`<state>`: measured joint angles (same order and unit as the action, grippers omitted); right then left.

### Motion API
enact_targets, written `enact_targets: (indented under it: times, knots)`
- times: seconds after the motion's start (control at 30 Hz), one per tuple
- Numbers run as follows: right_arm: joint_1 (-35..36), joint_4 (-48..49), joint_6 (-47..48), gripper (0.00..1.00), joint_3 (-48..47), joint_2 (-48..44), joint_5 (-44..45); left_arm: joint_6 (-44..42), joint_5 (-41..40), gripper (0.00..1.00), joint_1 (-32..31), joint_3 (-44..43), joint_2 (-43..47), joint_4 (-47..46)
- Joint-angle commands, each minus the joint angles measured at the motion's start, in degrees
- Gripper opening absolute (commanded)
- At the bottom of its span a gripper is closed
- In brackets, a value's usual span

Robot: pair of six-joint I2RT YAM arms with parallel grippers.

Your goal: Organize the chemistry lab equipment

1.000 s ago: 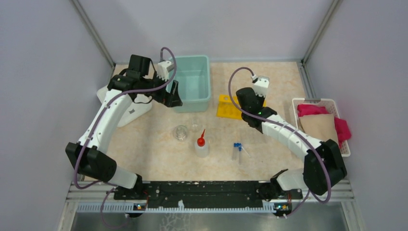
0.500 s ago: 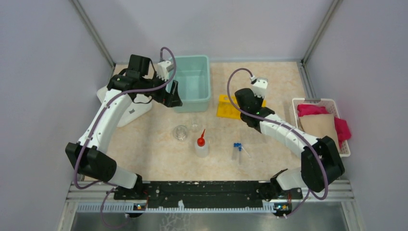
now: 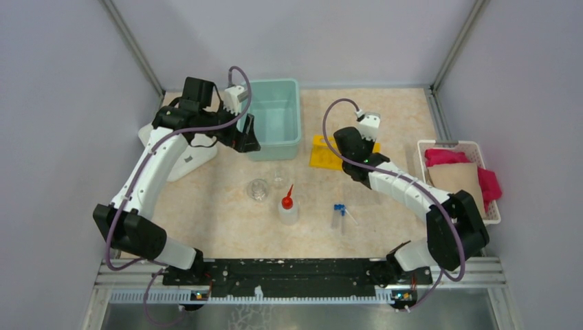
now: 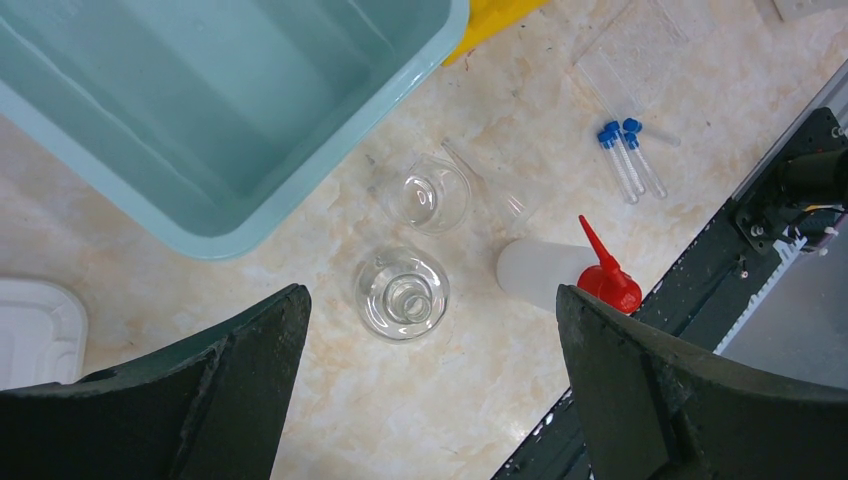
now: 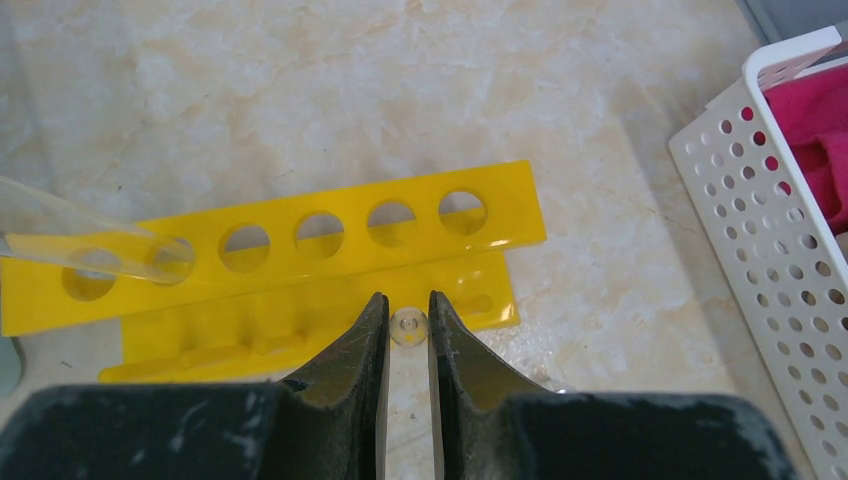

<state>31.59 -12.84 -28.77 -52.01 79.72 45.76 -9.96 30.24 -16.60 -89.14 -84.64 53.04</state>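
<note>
Over the marble counter (image 5: 300, 80), the right pincer (image 5: 407, 300) pinches a test tube (image 5: 409, 326), seen end-on, axis along the fingers, yellow rack (image 5: 510, 200) at 12 o'clock

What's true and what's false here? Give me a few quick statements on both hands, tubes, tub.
1. The right hand is shut on a clear test tube over the yellow rack. True.
2. The left hand grips a glass cup. False: it is open and empty; both glass cups stand on the table.
3. Three blue-capped tubes lie on the table. True.
4. The squeeze bottle sits inside the teal tub. False: it is on the table near the cups; nothing shows in the tub.
</note>
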Motion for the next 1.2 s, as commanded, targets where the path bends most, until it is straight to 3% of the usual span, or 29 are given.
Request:
enact_targets:
  times: [0.0,0.8,1.17]
  knots:
    - [-0.54,1.56,-1.39,0.00,0.66,0.61,0.36,-0.50,0.42,0.99,0.45,-2.24,0.08,0.66]
    - [-0.53,3.55,-5.05,0.00,6.27,-2.87,-1.41,-0.83,0.08,0.99,0.69,-1.28,0.53,0.22]
    - [-0.57,9.62,1.15,0.00,3.67,-8.17,2.40,-0.60,0.21,0.99,0.78,-1.22,0.70,0.05]
